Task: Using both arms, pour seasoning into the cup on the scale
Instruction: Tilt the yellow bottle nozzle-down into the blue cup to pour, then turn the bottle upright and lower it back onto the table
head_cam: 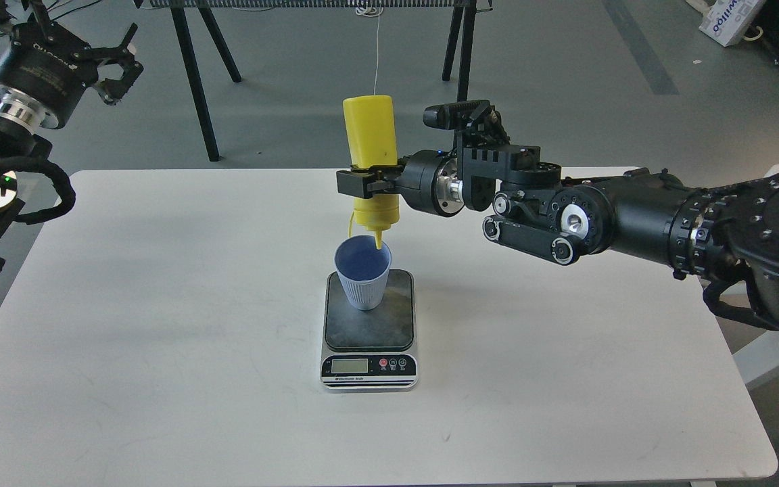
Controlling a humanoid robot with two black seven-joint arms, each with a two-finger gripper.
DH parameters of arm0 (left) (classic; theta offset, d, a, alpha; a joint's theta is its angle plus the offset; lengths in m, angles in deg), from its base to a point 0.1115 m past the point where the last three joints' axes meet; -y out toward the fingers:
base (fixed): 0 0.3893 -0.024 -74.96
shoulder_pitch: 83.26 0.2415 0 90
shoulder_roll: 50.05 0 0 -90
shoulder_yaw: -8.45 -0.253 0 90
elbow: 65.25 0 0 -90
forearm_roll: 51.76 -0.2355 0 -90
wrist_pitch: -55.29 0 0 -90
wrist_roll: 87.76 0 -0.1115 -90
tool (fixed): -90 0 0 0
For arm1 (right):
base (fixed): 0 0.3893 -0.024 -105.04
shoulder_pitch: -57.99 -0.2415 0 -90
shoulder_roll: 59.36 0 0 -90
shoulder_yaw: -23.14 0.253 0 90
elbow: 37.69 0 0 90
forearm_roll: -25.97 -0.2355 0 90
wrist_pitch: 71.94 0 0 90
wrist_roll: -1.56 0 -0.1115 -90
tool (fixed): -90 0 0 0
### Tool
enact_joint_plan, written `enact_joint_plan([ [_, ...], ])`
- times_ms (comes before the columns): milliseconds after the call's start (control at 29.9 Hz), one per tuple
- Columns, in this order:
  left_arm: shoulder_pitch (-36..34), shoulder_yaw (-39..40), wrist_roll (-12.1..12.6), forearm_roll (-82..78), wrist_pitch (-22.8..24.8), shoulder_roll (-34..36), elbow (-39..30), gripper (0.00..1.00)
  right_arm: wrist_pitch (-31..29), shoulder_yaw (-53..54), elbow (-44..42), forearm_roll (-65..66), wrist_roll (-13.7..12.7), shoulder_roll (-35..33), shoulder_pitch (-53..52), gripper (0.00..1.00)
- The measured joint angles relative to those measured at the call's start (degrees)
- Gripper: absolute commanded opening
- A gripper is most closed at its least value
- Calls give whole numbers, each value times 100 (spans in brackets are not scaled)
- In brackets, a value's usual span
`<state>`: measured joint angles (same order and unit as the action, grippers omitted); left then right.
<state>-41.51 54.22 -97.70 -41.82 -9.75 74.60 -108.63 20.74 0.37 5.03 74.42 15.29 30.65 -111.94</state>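
The yellow seasoning bottle hangs upside down, held round its lower body by my right gripper, which is shut on it. Its cone nozzle points straight down, with the tip at the far rim of the pale blue cup. The cap strap hangs left of the nozzle. The cup stands upright on the dark platform of the scale, at its far part. My left gripper is open and empty, raised beyond the table's far left corner.
The white table carries the scale near its middle. Black stand legs rise from the grey floor behind the table. My right arm stretches across the right half of the table.
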Motion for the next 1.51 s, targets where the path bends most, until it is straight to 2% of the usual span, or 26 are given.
enact_joint_plan([
  [201,-1,2,0,0,0,22,-5,100,9,410,145,-71,-4,-249,-19,32],
  [368,-17,5,0,0,-6,25,-5,100,-61,1115,583,-265,-43,-1222,27,32],
  [502,-27,5,0,0,-24,25,-10,100,-82,1686,1239,-972,-67,-2184,406,32],
  [703,-42,-32,2,-5,-23,-27,-10,100,-474,3123,2561,-2941,-69,-3768,1658,32],
  [904,-46,-44,2,-9,-37,-122,-10,100,-1062,4614,3200,-4172,-68,-4401,3295,32],
  [1072,-8,-63,2,-26,-5,-140,-3,100,-1786,5689,3355,-5324,-76,-4448,4494,32],
  [1239,10,-92,19,-34,66,-101,4,100,-2813,6463,3405,-6231,6,-4152,5647,33],
  [1373,-27,-92,24,-35,73,-99,5,100,-3046,6714,3092,-6379,168,-3664,6279,33],
  [1507,-31,-91,24,-35,16,-81,-8,100,-3067,6761,2441,-6496,293,-2786,6611,33],
])
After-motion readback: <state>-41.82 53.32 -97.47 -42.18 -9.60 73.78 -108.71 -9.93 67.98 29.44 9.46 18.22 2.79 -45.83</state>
